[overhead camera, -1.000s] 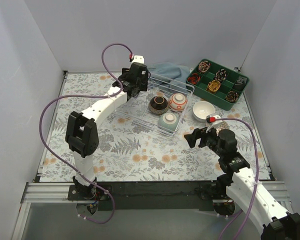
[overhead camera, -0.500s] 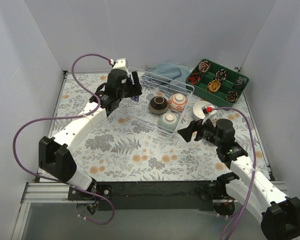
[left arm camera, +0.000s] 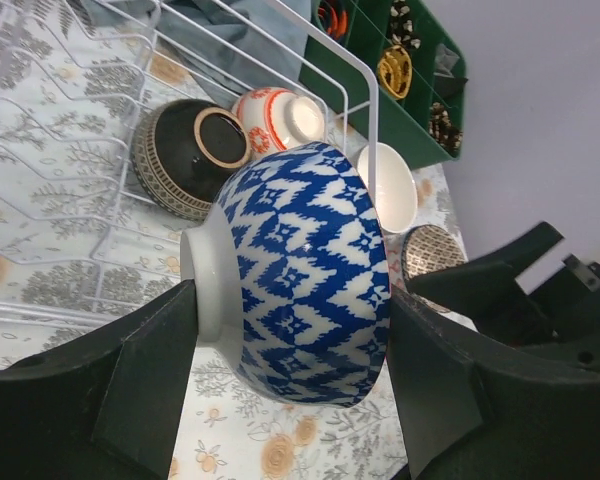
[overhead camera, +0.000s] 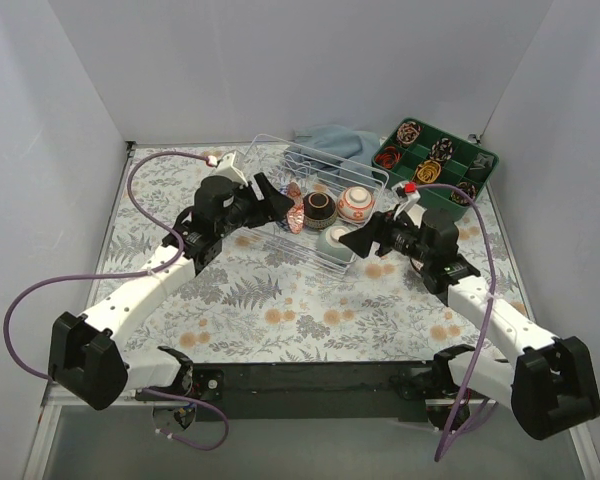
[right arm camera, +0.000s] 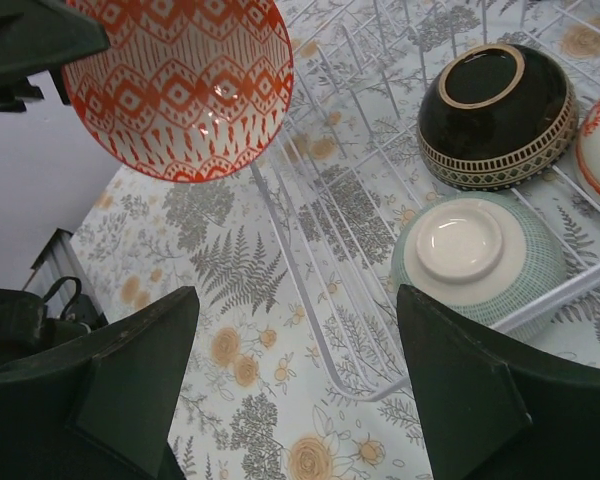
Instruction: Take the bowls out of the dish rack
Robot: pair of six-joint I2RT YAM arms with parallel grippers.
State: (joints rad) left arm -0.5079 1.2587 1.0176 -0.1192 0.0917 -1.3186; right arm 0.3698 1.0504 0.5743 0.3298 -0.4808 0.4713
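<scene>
Bowl held: patterned bowl (left arm camera: pixel 300 270), blue-white in the left wrist view, orange-white at upper left of the right wrist view; hangs over the rack's left half in the top view.
Left tool (left arm camera: pixel 292 305): pinching that bowl, foot against one finger.
Right tool (right arm camera: pixel 295 295): fingers spread wide, holding nothing, over the rack's lower right edge.
Dish rack (left arm camera: pixel 371 140): upper centre of counter (overhead camera: pixel 280 300).
In rack: black bowl (right arm camera: pixel 495 115) tilted; pale green bowl (right arm camera: pixel 478 255) foot up; red-white bowl (overhead camera: pixel 357 203).

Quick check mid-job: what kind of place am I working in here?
Likely a staged robot test cell, not a kitchen: plain white panel walls, a floral-print tablecloth, and a white wire dish rack.
</scene>
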